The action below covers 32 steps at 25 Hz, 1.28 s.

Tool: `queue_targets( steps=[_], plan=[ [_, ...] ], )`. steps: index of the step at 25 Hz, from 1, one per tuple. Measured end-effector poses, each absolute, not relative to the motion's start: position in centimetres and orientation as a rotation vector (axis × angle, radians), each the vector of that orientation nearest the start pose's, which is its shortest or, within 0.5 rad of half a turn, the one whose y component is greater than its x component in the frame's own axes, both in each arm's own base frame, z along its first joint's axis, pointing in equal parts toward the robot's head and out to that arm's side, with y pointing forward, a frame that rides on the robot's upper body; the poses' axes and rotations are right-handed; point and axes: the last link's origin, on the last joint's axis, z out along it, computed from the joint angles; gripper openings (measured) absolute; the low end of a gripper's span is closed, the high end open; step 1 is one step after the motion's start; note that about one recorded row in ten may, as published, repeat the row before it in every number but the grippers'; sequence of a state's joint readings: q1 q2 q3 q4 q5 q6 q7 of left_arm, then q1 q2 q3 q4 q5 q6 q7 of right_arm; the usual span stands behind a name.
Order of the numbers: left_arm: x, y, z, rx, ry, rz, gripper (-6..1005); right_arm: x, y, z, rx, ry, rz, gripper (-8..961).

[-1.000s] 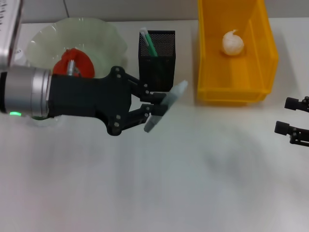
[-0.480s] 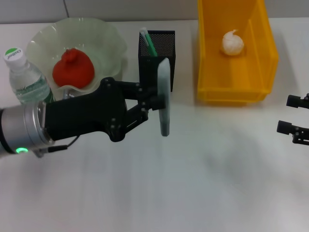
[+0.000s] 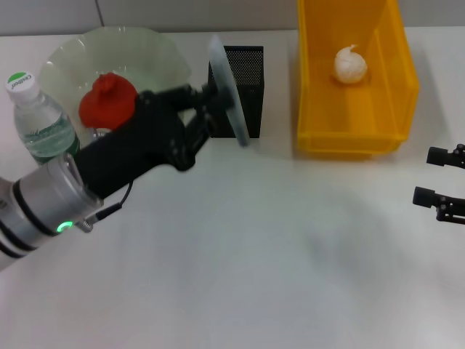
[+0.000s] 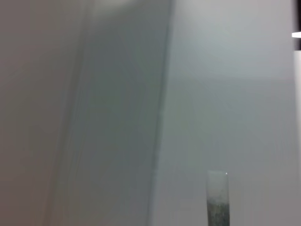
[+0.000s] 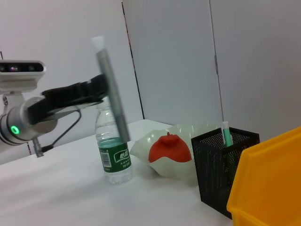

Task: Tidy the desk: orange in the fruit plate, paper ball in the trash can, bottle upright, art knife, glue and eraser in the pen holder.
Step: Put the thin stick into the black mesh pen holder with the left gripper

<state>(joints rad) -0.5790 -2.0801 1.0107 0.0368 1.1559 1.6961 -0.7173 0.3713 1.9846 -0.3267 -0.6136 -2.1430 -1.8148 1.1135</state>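
fruit plate: holding the orange
trash can: holding the paper ball
left gripper: clamping a grey art knife above the pen holder
right gripper: idling, fingers apart

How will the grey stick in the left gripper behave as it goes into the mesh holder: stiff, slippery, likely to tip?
Probably stiff: the grey stick stays straight though the left gripper pinches it mid-length. Looks smooth, so it may slip. Once released in the pen holder, likely leans like the green pen.
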Motion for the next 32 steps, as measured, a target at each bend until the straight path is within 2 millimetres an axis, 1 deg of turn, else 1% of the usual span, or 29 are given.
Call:
queue_targets(
  steps=[1,3,4,5,6,8,9,12,13,14,20,25,32],
  plan=[
    [-22.7,29.7,-4.4,-2.323,-0.361,-1.39,136,33.3,26.2,6.2,-2.583,0.529,0.757,794],
    [-22.3,30.7,-4.4,-2.277,-0.39,-1.38,138,33.3,26.1,6.0,-2.581,0.534,0.761,794],
    [-22.3,30.7,-4.4,-2.277,-0.39,-1.38,140,33.3,26.1,6.0,-2.581,0.534,0.761,794],
    [-21.7,31.8,-4.7,-2.253,-0.404,-1.368,141,33.3,26.1,5.7,-2.58,0.535,0.765,794],
    [-21.7,31.8,-4.7,-2.253,-0.404,-1.368,142,33.3,26.1,5.7,-2.58,0.535,0.765,794],
    [-21.3,32.7,-4.9,-2.232,-0.429,-1.351,145,33.2,25.9,5.3,-2.582,0.532,0.773,794],
    [-20.8,33.9,-5.2,-2.192,-0.479,-1.33,147,33.1,25.9,5.1,-2.584,0.534,0.776,794],
    [-20.3,34.9,-5.5,-2.164,-0.509,-1.316,151,33.0,25.9,4.9,-2.589,0.534,0.778,794],
    [-20.3,34.9,-5.5,-2.164,-0.509,-1.316,152,33.0,25.9,4.9,-2.589,0.534,0.778,794],
    [-20.0,35.6,-5.8,-2.136,-0.529,-1.294,153,33.0,25.9,4.9,-2.591,0.535,0.777,795],
    [-19.5,36.5,-6.5,-2.093,-0.553,-1.238,162,33.1,26.0,4.9,-2.586,0.538,0.768,795],
    [-19.3,37.2,-7.3,-2.105,-0.566,-1.174,168,33.3,26.1,4.8,-2.575,0.545,0.75,794],
    [-19.1,37.4,-8.0,-2.096,-0.547,-1.118,178,33.3,26.2,4.9,-2.576,0.541,0.745,794]
  ],
)
